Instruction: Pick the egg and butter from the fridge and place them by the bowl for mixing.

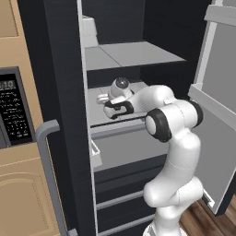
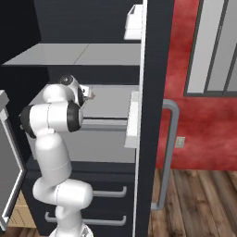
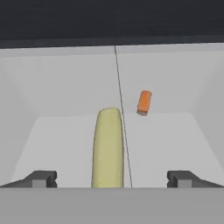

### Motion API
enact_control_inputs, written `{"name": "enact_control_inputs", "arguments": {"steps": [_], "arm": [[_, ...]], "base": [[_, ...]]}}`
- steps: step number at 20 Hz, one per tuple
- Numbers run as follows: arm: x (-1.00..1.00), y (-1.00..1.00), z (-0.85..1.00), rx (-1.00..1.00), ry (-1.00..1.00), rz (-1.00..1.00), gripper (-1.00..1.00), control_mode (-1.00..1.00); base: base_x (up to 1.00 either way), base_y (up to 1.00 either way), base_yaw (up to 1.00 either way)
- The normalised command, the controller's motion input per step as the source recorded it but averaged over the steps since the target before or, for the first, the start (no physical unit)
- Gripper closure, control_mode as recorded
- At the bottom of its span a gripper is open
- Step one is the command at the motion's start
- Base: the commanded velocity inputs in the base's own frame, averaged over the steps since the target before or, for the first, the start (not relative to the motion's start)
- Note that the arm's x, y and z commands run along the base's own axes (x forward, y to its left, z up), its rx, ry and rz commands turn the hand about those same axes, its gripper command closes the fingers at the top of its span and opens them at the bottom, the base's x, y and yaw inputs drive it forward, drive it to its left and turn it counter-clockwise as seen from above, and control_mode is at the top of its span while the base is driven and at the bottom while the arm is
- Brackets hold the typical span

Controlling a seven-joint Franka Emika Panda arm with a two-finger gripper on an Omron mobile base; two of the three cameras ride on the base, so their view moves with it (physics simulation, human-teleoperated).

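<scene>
The claw is wide open and holds nothing, so the butter can fit between its tips. The butter lies on the fridge shelf, right in front

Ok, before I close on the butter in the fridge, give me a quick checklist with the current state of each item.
1. Tool open: ok, fingertips stand wide apart.
2. Butter between the fingertips: ok, roughly centred, slightly off to one side.
3. Tool inside the fridge, over the shelf: ok.
4. Orange bit clear of the grasp: ok, farther back.
5. Egg located: cannot tell.
6. Depth enough to grip the butter: cannot tell.
</scene>
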Motion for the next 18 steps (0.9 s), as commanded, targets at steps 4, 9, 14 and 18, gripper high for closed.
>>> {"name": "enact_control_inputs", "arguments": {"steps": [4,9,14,18], "arm": [[0.00,0.00,0.00,0.00,0.01,0.00,-1.00,-1.00],[0.00,0.00,-0.15,0.00,0.00,0.00,-1.00,-1.00],[0.01,0.00,-0.23,-0.01,0.00,0.00,-1.00,-1.00],[0.08,0.00,-0.20,0.00,0.00,0.00,-1.00,-1.00]], "base": [[0.00,0.00,0.00],[0.00,0.00,0.00],[0.00,0.00,0.00],[0.00,0.00,0.00]]}}
